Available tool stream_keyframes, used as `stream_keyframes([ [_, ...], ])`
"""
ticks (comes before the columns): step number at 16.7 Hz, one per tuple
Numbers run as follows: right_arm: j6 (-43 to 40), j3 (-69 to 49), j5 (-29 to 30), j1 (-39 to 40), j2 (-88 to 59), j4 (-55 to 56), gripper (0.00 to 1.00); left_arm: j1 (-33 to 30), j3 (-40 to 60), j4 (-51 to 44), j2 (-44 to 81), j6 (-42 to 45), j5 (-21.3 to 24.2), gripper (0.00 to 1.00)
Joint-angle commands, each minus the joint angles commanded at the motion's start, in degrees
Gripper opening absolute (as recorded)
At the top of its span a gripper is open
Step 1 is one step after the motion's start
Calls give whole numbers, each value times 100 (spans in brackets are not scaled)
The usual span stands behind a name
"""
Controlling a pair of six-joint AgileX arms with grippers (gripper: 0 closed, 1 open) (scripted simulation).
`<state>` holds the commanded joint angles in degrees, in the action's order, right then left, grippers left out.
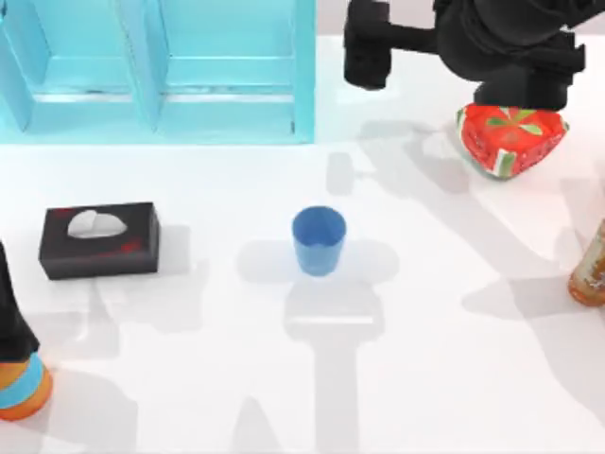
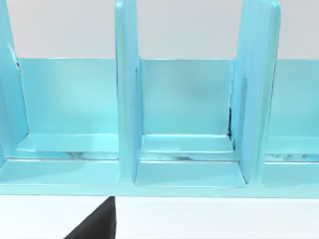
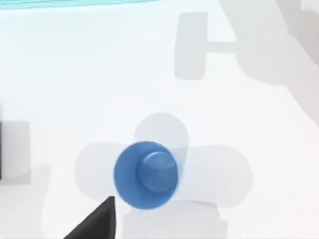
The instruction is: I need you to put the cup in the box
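The cup (image 1: 319,241) is a small blue tumbler standing upright with its mouth up, near the middle of the white table. The right wrist view looks down into the cup (image 3: 146,174). The box (image 1: 156,71) is a light-blue open case with upright dividers, along the table's far left edge. Its compartments (image 2: 187,149) face the left wrist camera. My right gripper (image 1: 369,43) hangs high at the far side, right of the box and well beyond the cup, holding nothing. My left arm (image 1: 9,317) sits parked at the left edge.
A black tissue box (image 1: 99,239) lies left of the cup. Under the right arm at the far right sits a red and green wrapped object (image 1: 510,140). An orange bottle (image 1: 591,270) stands at the right edge, and an orange and blue object (image 1: 21,388) at the near left.
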<state>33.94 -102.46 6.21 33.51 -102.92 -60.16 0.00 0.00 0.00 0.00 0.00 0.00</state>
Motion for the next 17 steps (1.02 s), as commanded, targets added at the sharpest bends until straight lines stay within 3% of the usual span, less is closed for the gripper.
stream_keyframes([
  [8,1050,-3163,208,1021,-3193,-1854,100,0,0,0,0,0,0,100],
  [17,1181,-3553,230,1130,-3624,-2074,100,0,0,0,0,0,0,100],
])
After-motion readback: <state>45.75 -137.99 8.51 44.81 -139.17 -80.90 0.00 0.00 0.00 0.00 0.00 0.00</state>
